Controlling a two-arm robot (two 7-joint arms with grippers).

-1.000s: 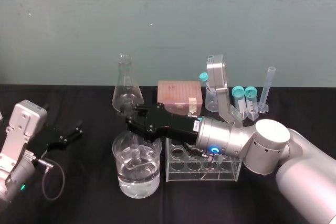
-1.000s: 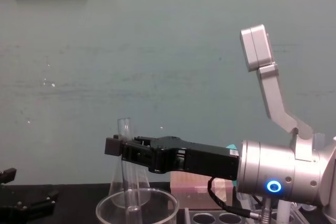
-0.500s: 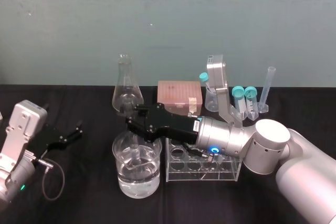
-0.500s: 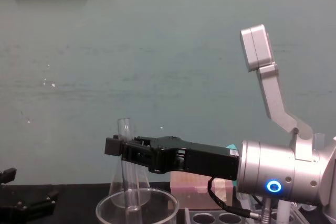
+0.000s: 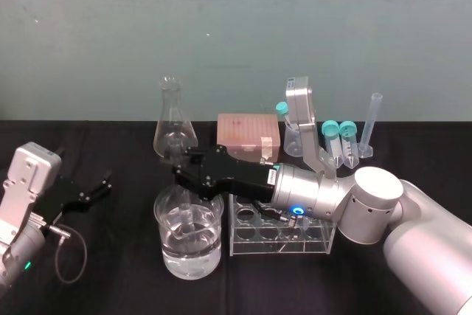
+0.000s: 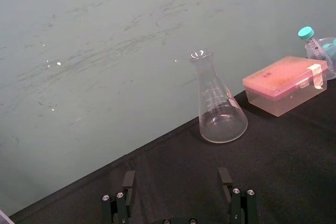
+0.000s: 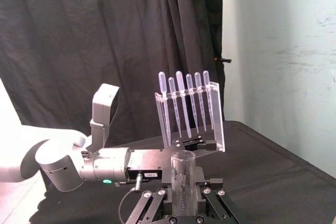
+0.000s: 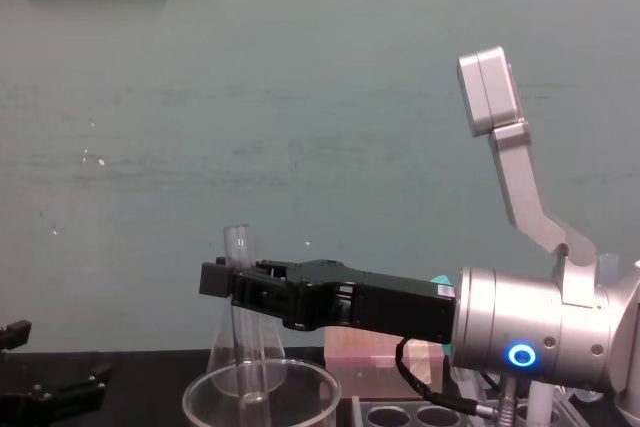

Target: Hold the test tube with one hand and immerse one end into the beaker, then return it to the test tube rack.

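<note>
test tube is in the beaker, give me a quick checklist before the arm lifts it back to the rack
1. Grip: right gripper jaws shut on the slim clear glass test tube: ok.
2. Tube near upright: ok.
3. Lower end inside the wide clear glass beaker: ok. Tip below the liquid: cannot tell.
4. Empty holes showing in the clear plastic test tube rack: ok.
5. Left gripper parked on the left, jaws open, away from the beaker: ok.
</note>
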